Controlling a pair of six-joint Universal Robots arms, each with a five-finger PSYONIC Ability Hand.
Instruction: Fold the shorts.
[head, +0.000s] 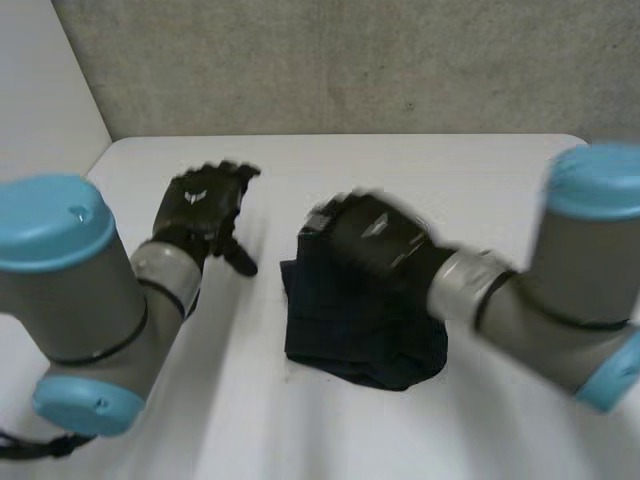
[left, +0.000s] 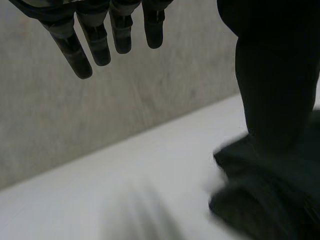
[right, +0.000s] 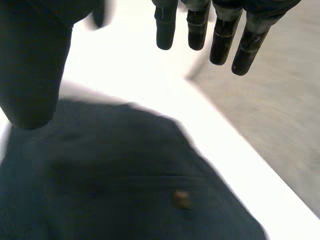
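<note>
Over on the left, the left hand (head: 205, 208) hangs above bare white counter (head: 420, 165), fingers straight and spread wide, thumb pointing down toward 5 o'clock, nothing in its grasp. Its wrist view agrees: the fingers (left: 85, 52) hang loose in front of the grey wall (left: 150, 95), and the dark shorts (left: 270, 200) lie bunched on the counter off to the thumb side.

Moving to the middle, there are the shorts (head: 360, 335), a dark navy bundle, folded up into a rough block near the counter's centre, at about 4 o'clock from the left hand and apart from it.

Now the right side. The right hand (head: 368, 235) sits over the 12 o'clock edge of the shorts, palm down. From its wrist view the fingers (right: 220, 32) are straight and relaxed, reaching out past the cloth's edge over the counter, with the shorts (right: 125, 185) spread under the palm. It grips nothing; whether it touches the cloth, I cannot tell.
</note>
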